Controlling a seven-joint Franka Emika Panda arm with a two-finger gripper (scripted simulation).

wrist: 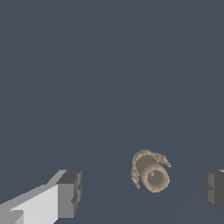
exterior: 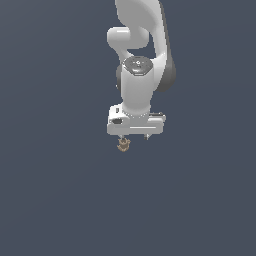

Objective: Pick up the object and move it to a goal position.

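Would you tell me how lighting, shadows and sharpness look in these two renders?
Exterior view: flat, even light, no cast shadow under the object; the gripper shows soft shading only. Wrist view: no blur or glare, object edges look jagged, finger pads blocky.

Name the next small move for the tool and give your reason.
Probably shift the tool sideways to centre it on the tan object, then descend. In the wrist view the jaws stand open, and the object sits between the fingers untouched, nearer one than the other.
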